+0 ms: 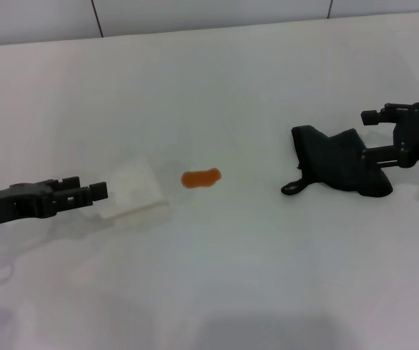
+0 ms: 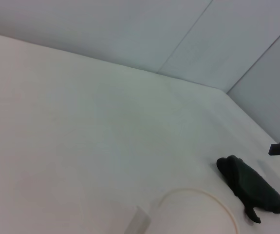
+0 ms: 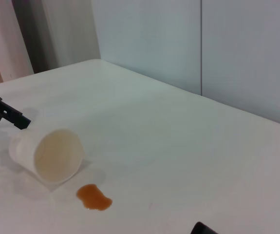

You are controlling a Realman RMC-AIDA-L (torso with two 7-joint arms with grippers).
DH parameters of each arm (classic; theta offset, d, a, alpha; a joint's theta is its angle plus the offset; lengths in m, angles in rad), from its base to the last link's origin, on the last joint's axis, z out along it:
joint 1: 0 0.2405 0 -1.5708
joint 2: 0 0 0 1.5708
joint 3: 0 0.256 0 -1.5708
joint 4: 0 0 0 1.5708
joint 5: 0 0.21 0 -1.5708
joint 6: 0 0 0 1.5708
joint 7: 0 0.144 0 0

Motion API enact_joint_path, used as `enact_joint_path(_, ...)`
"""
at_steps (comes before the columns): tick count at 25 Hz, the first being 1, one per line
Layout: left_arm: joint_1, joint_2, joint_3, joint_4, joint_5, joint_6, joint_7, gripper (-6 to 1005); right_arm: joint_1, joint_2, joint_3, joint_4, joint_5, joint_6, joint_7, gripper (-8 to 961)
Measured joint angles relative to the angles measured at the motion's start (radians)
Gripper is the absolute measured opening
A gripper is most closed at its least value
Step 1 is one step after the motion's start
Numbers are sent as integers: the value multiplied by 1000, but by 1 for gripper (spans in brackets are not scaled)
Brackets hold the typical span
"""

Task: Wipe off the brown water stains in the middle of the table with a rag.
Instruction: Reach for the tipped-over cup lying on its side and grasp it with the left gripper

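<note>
Pale panelled wall with thin dark seams stands behind.

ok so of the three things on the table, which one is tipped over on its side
The white plastic cup, lying on its side by the left gripper, mouth toward the brown stain. The black rag is just a bunched heap by the right gripper.

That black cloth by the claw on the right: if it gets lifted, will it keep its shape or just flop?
The rag will probably flop: it lies in a lumpy, folded bunch on the table, which suggests soft fabric. It looks light, so the right gripper beside it should lift it easily. Its loop tag may dangle. Pushed, it would likely bunch up rather than slide neatly.
</note>
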Motion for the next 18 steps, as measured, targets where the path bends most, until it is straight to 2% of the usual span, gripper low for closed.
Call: enact_joint_path(18,-9,2,0,1,4,8,0,869,0,0,0,0,-2,0,0,858)
